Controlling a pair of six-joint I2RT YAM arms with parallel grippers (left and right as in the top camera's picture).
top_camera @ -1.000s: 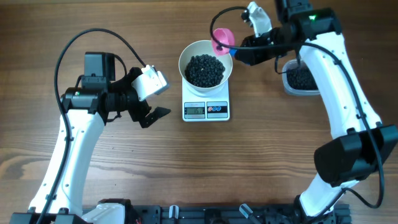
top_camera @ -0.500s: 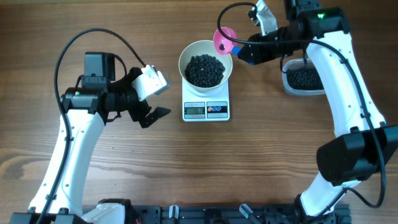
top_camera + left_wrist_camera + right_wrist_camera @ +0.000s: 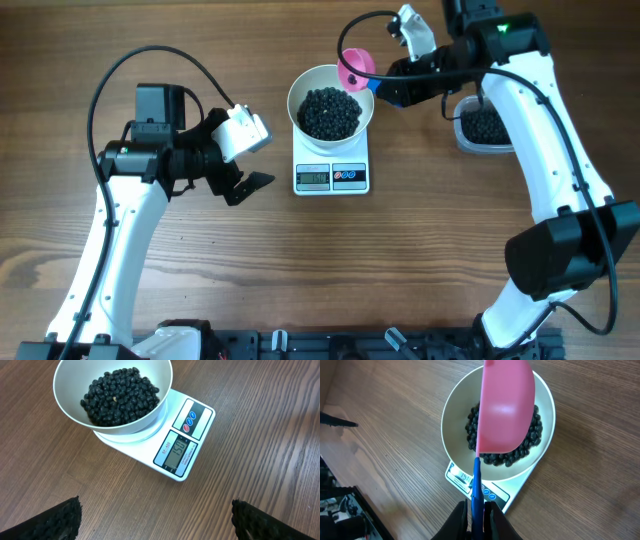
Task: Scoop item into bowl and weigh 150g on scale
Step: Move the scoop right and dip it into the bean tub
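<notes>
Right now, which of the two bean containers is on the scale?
The round white bowl: it sits on the scale. The other, a clear tub, stands directly on the table, right of the scale in the overhead view.

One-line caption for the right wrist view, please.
Right gripper holds a pink scoop by its blue handle over a white bowl of black beans on the scale.

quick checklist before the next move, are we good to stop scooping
1. The bowl sits on the scale: ok.
2. The display appears to read 150: ok.
3. The right claw is shut on the handle of the scoop: ok.
4. The scoop is empty: no.
5. The left claw is open and apart from the scale: ok.
</notes>
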